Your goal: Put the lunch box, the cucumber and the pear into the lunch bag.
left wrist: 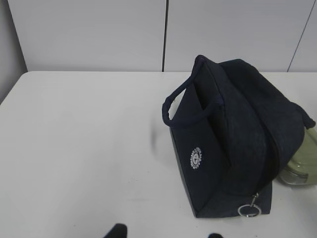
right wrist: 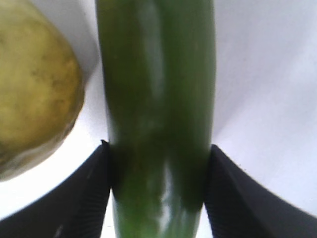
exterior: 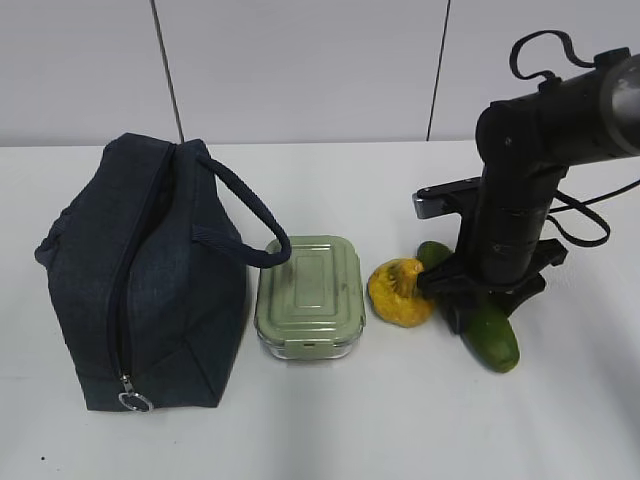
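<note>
The dark navy lunch bag stands at the left with its zipper line shut and the silver ring pull at the near end; no foil lining shows. It also shows in the left wrist view. The lunch box with its sage-green lid sits right beside the bag. The yellow pear lies to the right of the box. My right gripper is shut on the dark green cucumber, which lies on the table beside the pear. My left gripper is open and empty, in front of the bag.
The white table reaches back to a pale panelled wall. The right arm stands over the cucumber. The bag's loop handle hangs towards the lunch box. An edge of the lunch box shows behind the bag.
</note>
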### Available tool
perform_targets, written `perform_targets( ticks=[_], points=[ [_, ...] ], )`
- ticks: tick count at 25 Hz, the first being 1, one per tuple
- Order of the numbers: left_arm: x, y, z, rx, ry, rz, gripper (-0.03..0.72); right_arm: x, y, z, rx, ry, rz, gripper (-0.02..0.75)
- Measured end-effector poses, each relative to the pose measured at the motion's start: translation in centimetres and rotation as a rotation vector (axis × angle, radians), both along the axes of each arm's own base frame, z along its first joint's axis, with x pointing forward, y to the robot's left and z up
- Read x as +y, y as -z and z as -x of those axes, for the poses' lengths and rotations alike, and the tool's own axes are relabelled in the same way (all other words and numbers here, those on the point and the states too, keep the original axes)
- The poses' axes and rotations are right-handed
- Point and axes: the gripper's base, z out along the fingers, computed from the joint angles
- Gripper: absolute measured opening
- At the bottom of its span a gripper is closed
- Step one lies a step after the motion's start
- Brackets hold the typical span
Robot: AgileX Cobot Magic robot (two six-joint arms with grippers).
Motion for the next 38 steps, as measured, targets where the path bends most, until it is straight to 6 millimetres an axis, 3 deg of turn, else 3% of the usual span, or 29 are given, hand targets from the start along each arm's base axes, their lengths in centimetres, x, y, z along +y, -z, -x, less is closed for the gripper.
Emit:
perform_targets(
  ticks=[7,26,31,38],
  points=[
    [0.0,0.0,0.0,0.0,0.0,0.0,0.309,0.0,-0.2,-0.2,-0.009,-0.018,0.002,0.392],
    [0.0,0.0,0.0,0.0,0.0,0.0,0.309,-0.5,-0.8,-0.7,-0.029,-0.091,0.071,0.389],
    [0.0,0.0,0.0,0.0,0.0,0.0,0.309,-0.2,-2.5,-1.8,-0.069,-0.086,0.065,0.389],
    [0.0,0.0,0.0,0.0,0.0,0.0,0.309,0.3,-6.4,-3.7,-0.132,-0.065,0.059,0.389]
  ],
)
